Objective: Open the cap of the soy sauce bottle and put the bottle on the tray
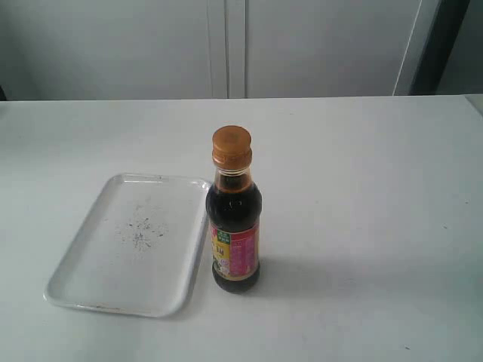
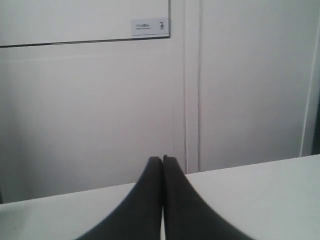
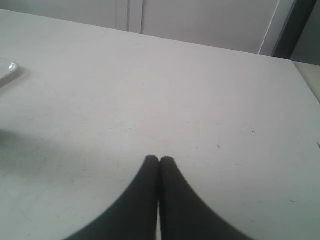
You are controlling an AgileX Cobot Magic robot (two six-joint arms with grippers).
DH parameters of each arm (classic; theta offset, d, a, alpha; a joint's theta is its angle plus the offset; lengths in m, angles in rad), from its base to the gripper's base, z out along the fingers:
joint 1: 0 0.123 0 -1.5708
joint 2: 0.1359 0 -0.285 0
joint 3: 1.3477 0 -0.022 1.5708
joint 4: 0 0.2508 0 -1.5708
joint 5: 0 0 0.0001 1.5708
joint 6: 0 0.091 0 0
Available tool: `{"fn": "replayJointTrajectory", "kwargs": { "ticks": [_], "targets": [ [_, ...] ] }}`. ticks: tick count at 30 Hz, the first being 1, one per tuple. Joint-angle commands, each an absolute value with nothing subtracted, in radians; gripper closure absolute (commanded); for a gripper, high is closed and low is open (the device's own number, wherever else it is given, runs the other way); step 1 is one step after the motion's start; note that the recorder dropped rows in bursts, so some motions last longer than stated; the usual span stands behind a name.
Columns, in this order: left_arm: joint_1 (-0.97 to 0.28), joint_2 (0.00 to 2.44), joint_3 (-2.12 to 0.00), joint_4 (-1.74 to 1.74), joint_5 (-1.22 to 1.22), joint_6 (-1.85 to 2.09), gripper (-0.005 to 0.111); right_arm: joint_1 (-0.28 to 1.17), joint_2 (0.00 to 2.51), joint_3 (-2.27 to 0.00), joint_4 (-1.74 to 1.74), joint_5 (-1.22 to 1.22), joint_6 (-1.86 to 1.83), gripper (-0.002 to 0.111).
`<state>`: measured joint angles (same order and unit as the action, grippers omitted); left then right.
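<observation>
The soy sauce bottle (image 1: 235,234) stands upright on the white table, dark liquid inside and a pink-red and yellow label low on its body. Its orange-brown cap (image 1: 231,146) sits shut on the neck. The white tray (image 1: 98,283) lies flat just left of the bottle, with dark scuffs in its middle. A corner of the tray (image 3: 9,69) shows in the right wrist view. Neither arm appears in the exterior view. My left gripper (image 2: 162,159) is shut on nothing, facing the back wall. My right gripper (image 3: 159,160) is shut on nothing above bare tabletop.
The white table (image 1: 362,211) stretches wide to the right of the bottle and behind it. Pale cabinet doors (image 1: 226,45) form the wall at the back. A dark vertical strip (image 1: 445,45) stands at the far right.
</observation>
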<state>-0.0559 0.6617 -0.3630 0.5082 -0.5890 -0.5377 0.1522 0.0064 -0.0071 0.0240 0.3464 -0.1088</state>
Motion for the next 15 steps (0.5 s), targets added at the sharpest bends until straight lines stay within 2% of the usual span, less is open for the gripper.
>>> {"fn": "replayJointTrajectory", "kwargs": {
  "ticks": [1,5,8,13,14,15],
  "targets": [
    [-0.052,0.863,-0.447,0.66,-0.758,-0.61,0.107,0.148,0.0,0.0,0.027,0.344,-0.117,0.108],
    [-0.081,1.03,-0.528,0.753,-0.802,-0.64,0.107,0.148,0.0,0.0,0.027,0.344,-0.117,0.108],
    [-0.167,1.123,-0.583,0.841,-0.832,-0.627,0.107,0.148,0.0,0.0,0.027,0.344,-0.117,0.108],
    [-0.221,1.25,-0.595,0.885,-1.055,-0.635,0.107,0.148,0.0,0.0,0.027,0.344,-0.117,0.108],
    [-0.221,1.268,-0.595,0.886,-1.107,-0.643,0.105,0.148,0.0,0.0,0.027,0.344,-0.117,0.108],
    [-0.221,1.29,-0.601,0.904,-1.17,-0.658,0.098,0.148,0.0,0.0,0.027,0.344,-0.117,0.108]
  ]
}}
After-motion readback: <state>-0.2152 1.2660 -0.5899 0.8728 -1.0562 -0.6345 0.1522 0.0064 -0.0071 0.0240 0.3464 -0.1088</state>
